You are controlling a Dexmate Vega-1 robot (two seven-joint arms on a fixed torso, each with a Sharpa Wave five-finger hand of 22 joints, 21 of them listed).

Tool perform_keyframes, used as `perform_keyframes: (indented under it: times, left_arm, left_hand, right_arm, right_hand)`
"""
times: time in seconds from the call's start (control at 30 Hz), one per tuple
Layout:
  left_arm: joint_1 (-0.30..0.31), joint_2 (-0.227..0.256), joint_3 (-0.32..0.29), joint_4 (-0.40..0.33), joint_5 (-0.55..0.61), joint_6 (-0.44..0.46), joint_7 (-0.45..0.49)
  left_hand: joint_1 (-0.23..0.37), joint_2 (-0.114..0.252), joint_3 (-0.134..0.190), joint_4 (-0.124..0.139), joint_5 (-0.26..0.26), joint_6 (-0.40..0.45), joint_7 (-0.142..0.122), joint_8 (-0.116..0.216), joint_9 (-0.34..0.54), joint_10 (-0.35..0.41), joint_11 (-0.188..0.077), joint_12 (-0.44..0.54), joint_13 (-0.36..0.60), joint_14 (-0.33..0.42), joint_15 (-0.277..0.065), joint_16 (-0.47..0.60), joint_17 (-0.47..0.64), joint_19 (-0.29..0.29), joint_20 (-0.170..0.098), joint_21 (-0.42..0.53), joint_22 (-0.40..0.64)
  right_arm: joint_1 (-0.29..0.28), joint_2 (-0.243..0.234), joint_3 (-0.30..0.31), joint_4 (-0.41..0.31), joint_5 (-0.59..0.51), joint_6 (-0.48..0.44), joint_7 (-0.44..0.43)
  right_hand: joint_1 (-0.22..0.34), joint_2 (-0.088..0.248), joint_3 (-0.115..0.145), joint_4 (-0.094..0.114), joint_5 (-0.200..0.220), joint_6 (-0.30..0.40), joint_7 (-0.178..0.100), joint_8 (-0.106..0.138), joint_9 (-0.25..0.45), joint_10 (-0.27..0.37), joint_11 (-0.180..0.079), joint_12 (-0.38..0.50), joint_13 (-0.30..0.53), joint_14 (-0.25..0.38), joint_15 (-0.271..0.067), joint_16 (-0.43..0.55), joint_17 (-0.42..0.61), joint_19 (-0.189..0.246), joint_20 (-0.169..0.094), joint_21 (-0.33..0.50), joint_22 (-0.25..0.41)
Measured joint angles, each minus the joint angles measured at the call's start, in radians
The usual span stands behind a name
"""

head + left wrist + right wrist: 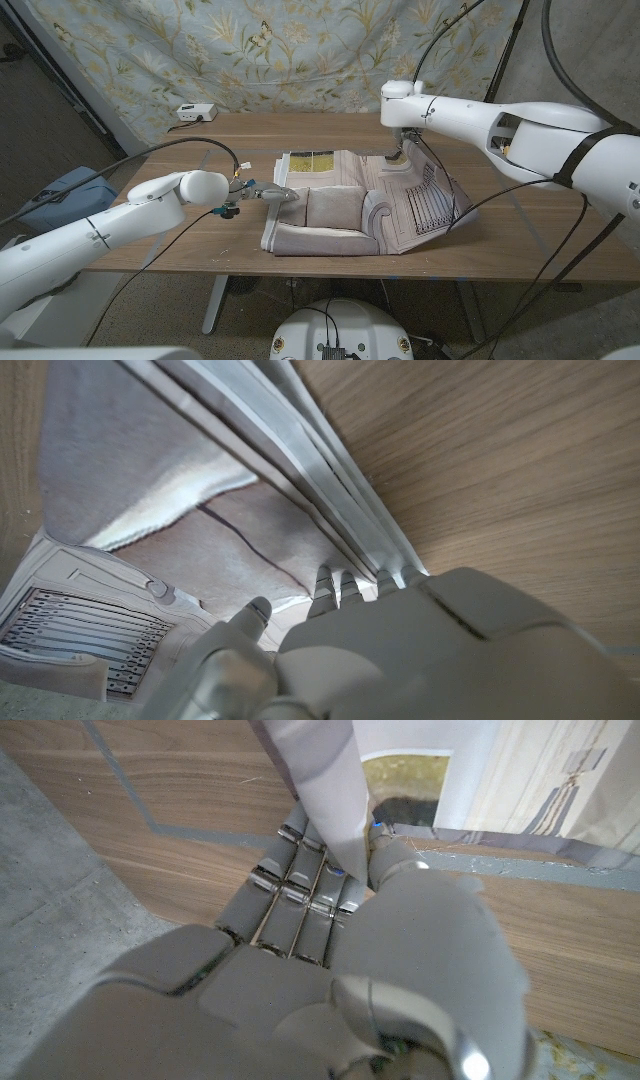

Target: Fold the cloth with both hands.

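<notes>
The cloth (345, 205), printed with a grey sofa and a window, lies in the middle of the wooden table (180, 245), its left side doubled into layers. My right hand (396, 152) is at the cloth's far right corner. It pinches a lifted white corner of the cloth (335, 815) between thumb and fingers (300, 895), and the right side rises toward it. My left hand (272, 193) is at the cloth's left edge. Its fingertips (345, 582) touch the layered white hem (290, 470) and the thumb lies over the fabric. A grip there is not visible.
A small white box (196, 112) with a cable sits at the table's back left. A blue bag (62, 195) stands off the table's left side. A floral curtain (270, 50) hangs behind. Black cables (470, 205) trail from both arms over the table.
</notes>
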Motion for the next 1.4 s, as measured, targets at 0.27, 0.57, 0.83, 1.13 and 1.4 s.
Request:
perform_keyframes:
  times: [0.27,0.57,0.83,1.13,1.4]
  left_arm:
    - [-0.002,-0.003,0.0,0.01,-0.004,-0.011,0.0]
    - [-0.007,-0.007,0.001,0.025,-0.007,-0.023,0.0]
    - [-0.009,-0.012,0.002,0.033,-0.008,-0.034,0.002]
    - [-0.01,-0.014,0.002,0.045,-0.009,-0.051,0.005]
    - [-0.011,-0.014,0.0,0.052,-0.013,-0.067,0.006]
  left_hand:
    - [0.008,0.0,0.008,-0.006,0.0,0.0,0.0,0.0,0.0,0.0,0.0,0.0,0.0,0.0,0.0,0.0,-0.001,0.0,0.0,-0.003,-0.001]
    - [0.008,0.0,0.015,-0.007,0.0,0.0,0.0,0.0,0.0,0.0,0.0,-0.001,0.0,0.0,0.0,0.0,0.0,-0.002,-0.002,-0.004,-0.001]
    - [0.013,-0.005,0.024,-0.007,0.0,0.0,0.0,0.0,0.0,0.0,0.0,-0.001,0.0,0.0,0.0,0.0,0.0,-0.002,-0.002,0.001,-0.006]
    - [0.013,-0.005,0.025,-0.008,0.0,0.0,0.0,0.0,0.0,0.0,0.0,-0.001,0.0,0.0,0.0,-0.001,-0.001,-0.002,-0.001,0.001,-0.006]
    - [0.017,-0.009,0.03,-0.008,0.0,0.0,0.0,0.0,0.0,0.0,0.0,-0.001,0.0,0.0,0.0,-0.001,-0.001,-0.002,-0.001,0.001,-0.005]
  right_arm:
    - [0.024,0.055,-0.013,0.085,0.026,0.016,0.019]
    - [0.045,0.12,-0.014,0.179,0.05,0.056,0.048]
    - [0.053,0.146,0.007,0.196,0.053,0.063,0.049]
    - [0.053,0.149,0.039,0.158,0.08,0.035,0.014]
    - [0.05,0.163,0.058,0.153,0.105,0.023,-0.008]
  right_hand:
    - [0.012,0.004,-0.006,-0.005,-0.001,-0.007,0.01,0.0,0.003,-0.004,0.007,0.0,0.009,0.002,0.002,-0.004,0.005,-0.005,0.006,0.007,0.0]
    - [0.03,0.004,-0.013,-0.004,-0.001,-0.011,0.028,-0.001,0.003,-0.004,0.018,0.0,0.012,0.012,0.003,-0.004,0.004,-0.005,0.016,0.013,0.0]
    - [0.037,0.005,-0.014,-0.003,-0.008,-0.007,0.032,-0.002,0.003,-0.004,0.029,0.001,0.011,0.02,0.001,-0.011,0.009,-0.017,0.028,0.019,0.0]
    - [0.042,0.002,-0.014,-0.003,-0.009,-0.009,0.041,-0.003,0.002,-0.003,0.029,0.001,0.017,0.028,-0.002,-0.015,0.014,-0.023,0.034,0.019,0.0]
    - [0.049,0.006,-0.025,-0.003,-0.011,-0.005,0.045,-0.003,0.003,-0.002,0.037,0.001,0.018,0.03,-0.001,-0.018,0.016,-0.028,0.038,0.019,0.0]
